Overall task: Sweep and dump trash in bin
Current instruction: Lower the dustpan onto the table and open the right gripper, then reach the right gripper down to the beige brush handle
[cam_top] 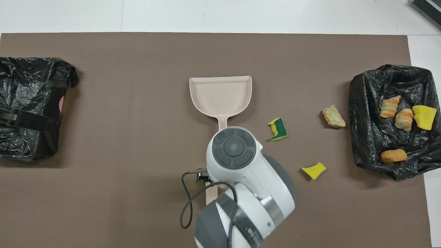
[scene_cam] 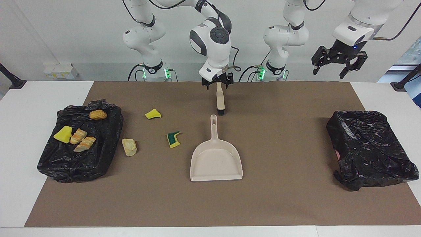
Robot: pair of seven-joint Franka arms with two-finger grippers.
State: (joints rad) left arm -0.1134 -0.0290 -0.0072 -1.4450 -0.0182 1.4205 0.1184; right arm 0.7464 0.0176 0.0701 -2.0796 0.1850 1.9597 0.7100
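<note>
Trash (scene_cam: 173,139) — on mat, apart from right hand (scene_cam: 217,83) | hand open over brush (scene_cam: 220,102)

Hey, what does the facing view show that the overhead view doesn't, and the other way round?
Only the facing view: the whole of the open left pincer, waiting high over the left arm's end of the table, and the open right pincer over the handle of the whole brush.
Only the overhead view: the left pincer from above, over the closed bag.
Both: the dustpan, the yellow sponge piece, the green-and-yellow sponge, the bread chunk, and four scraps in the lined bin.
</note>
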